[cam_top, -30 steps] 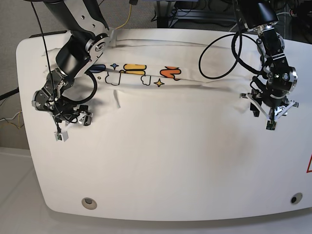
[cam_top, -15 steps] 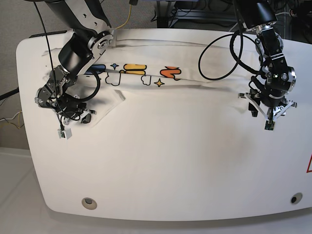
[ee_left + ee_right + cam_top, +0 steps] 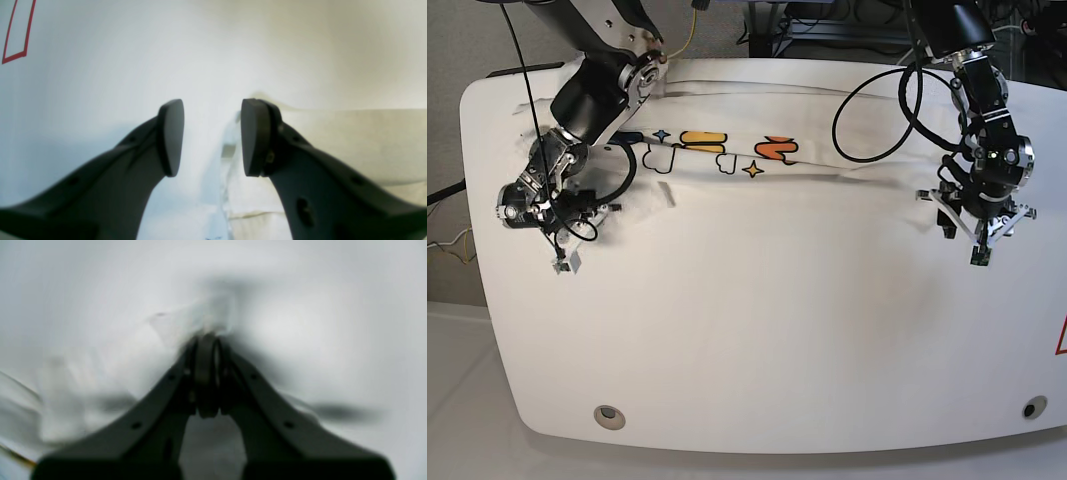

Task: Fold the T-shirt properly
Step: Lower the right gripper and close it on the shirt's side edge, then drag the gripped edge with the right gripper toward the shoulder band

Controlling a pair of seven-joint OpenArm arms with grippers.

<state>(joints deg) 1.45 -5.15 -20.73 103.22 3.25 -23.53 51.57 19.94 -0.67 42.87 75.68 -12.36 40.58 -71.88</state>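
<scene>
The white T-shirt (image 3: 727, 150) lies spread over the table, a strip of coloured print showing near the far edge. In the base view my right gripper (image 3: 587, 215) is low over the cloth at the left. The blurred right wrist view shows that gripper (image 3: 208, 340) shut, with a pucker of white T-shirt (image 3: 213, 320) at its tips. My left gripper (image 3: 980, 240) hangs at the right side. It is open (image 3: 211, 133), and a T-shirt edge (image 3: 230, 150) lies on the table between and below the fingers (image 3: 171, 133).
The white table (image 3: 727, 440) has rounded corners and two round holes (image 3: 608, 415) near its front edge. A red marking (image 3: 1060, 340) sits at the right edge. Black cables (image 3: 877, 110) loop off the left arm above the far right of the cloth.
My right gripper has shut and lifted a little, and the small cloth fold beside it has shifted. The left arm has stayed still with its jaws open.
</scene>
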